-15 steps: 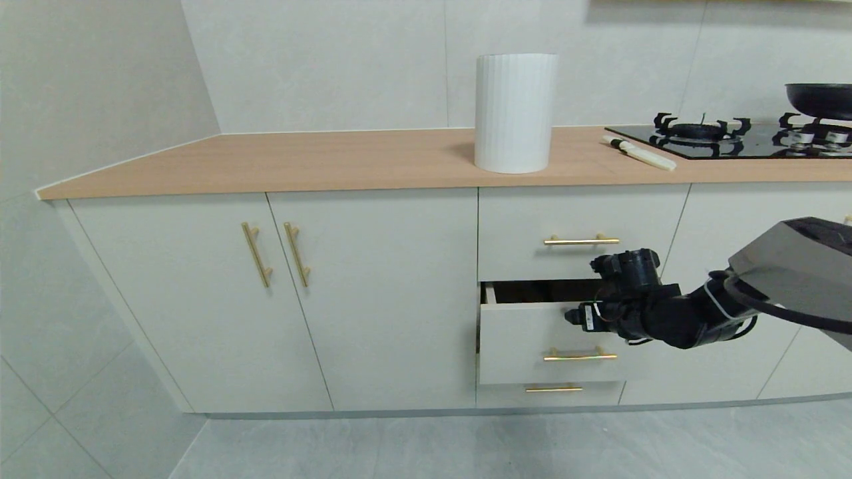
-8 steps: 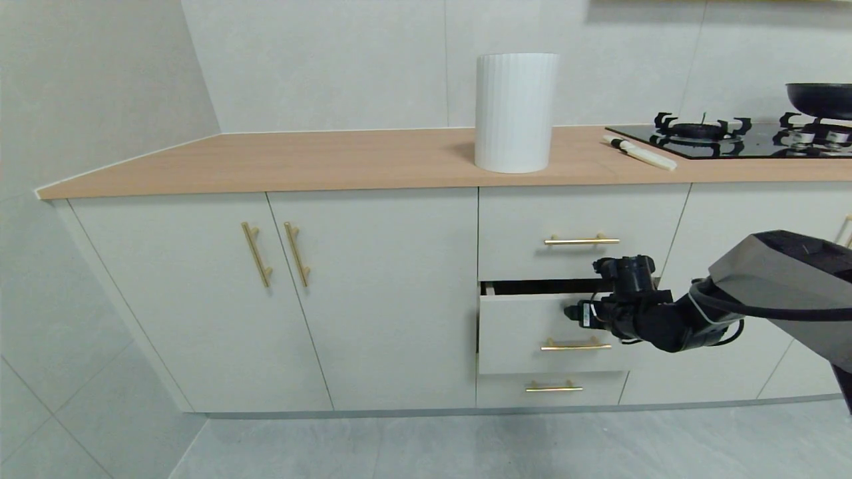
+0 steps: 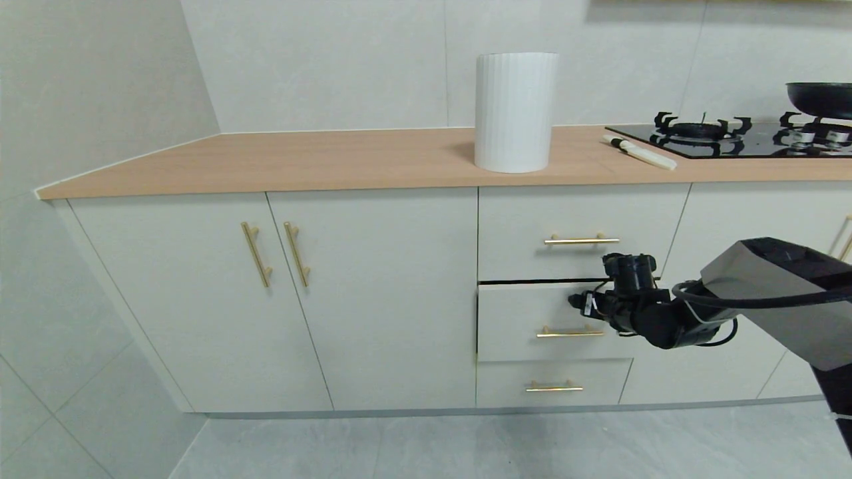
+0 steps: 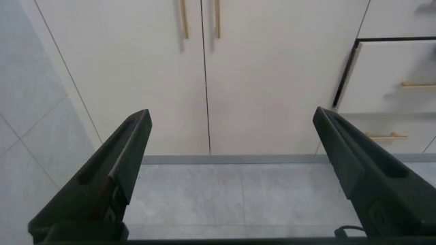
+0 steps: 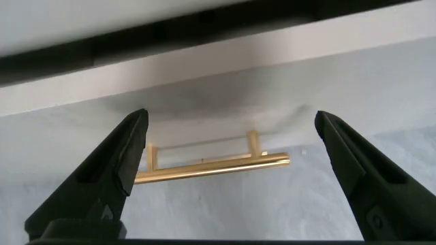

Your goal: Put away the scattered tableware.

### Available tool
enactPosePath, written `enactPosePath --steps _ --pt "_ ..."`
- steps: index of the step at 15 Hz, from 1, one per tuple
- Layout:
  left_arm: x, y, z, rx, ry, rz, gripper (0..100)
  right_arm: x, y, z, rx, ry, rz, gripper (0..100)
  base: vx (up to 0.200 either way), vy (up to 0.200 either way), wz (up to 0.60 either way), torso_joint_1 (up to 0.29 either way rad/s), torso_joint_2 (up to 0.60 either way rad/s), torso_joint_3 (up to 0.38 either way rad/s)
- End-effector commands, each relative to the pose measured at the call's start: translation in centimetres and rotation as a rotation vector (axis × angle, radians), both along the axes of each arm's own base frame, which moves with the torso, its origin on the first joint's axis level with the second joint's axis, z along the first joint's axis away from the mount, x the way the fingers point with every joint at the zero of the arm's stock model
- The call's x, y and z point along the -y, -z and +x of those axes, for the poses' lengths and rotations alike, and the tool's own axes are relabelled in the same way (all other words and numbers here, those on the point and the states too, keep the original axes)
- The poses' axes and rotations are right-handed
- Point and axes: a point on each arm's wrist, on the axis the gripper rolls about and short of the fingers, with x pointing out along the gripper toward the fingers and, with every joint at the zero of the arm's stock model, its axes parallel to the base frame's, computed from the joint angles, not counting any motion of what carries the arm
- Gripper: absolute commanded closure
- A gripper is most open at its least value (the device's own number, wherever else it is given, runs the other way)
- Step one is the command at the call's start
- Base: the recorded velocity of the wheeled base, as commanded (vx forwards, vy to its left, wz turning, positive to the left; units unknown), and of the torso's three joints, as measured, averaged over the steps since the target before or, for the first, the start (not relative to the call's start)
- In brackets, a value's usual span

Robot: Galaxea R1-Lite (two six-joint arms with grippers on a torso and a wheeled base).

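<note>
We note right tool [image 3: 580,303] released at cream middle drawer [image 3: 522,316], above its gold bar handle [image 5: 211,165]; drawer ajar by thin slit. Our left tool [image 4: 231,119] released, over grey tiled floor [image 4: 225,197]. Cream stick-shaped utensil [image 3: 639,153] lies on wooden tabletop [image 3: 299,159] between white ribbed cylinder [image 3: 514,112] and black gas hob [image 3: 732,141].

Cream fronts, gold bars, warm wood.

My right gripper [image 3: 578,303] is black against the cream middle drawer [image 3: 519,319], whose handle [image 3: 570,332] is brushed gold, like those on the cream cabinet doors [image 3: 266,293] to the left. My left gripper [image 4: 231,116] is black too, over a pale grey tiled floor [image 4: 225,197]. The countertop [image 3: 333,159] is light tan wood grain. On it stands a white cylinder [image 3: 514,113] with fine vertical ribs. To its right lie a cream utensil [image 3: 640,154] with a dark tip, a glossy black hob [image 3: 732,143] and a black pan [image 3: 822,98]. The wall [image 3: 333,60] is pale grey.
</note>
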Motion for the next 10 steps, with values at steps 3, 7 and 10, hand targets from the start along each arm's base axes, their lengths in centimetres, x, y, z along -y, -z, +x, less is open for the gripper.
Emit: enactPosePath --steps 3,7,10 --pt "0.0 0.0 0.0 0.000 -0.001 0.000 0 -0.1 1.0 0.8 0.023 0.019 0.020 0 0.000 0.000 0.00 0.000 0.00 0.000" --pt "0.0 0.0 0.0 0.002 -0.001 0.000 0 -0.2 1.9 1.8 0.042 0.062 0.004 0 0.000 0.000 0.00 0.000 0.00 0.000" --pt "0.0 0.0 0.0 0.000 -0.001 0.000 0 -0.2 1.8 2.2 0.058 0.088 0.009 0 0.000 0.000 0.00 0.000 0.00 0.000"
